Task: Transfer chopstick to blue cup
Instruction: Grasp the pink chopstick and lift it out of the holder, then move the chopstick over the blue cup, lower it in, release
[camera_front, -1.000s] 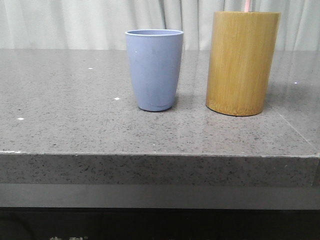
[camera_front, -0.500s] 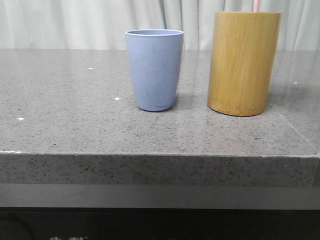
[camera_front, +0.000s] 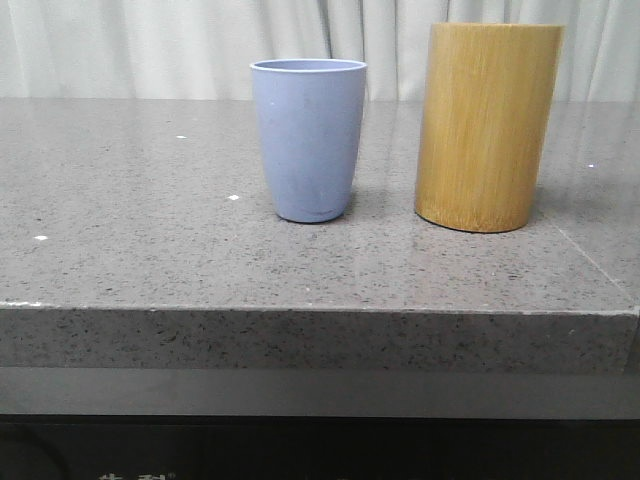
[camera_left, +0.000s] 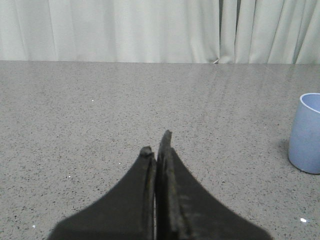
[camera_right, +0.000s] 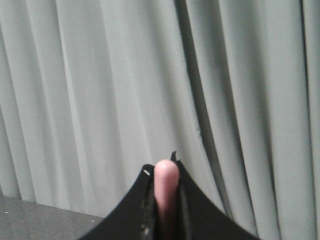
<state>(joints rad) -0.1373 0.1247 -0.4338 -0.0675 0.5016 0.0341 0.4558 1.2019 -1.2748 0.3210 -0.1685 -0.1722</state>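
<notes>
chopstick in right gripper

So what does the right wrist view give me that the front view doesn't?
Right wrist view: the right gripper, jaws closed on the pink chopstick, curtain close behind. Front view: the blue cup and bamboo holder, standing apart on the grey table. Both share the pale curtain and some tabletop.

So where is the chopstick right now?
In the right wrist view the chopstick is clamped between the fingers of the right tool, its pink end poking out against the curtain.
</notes>
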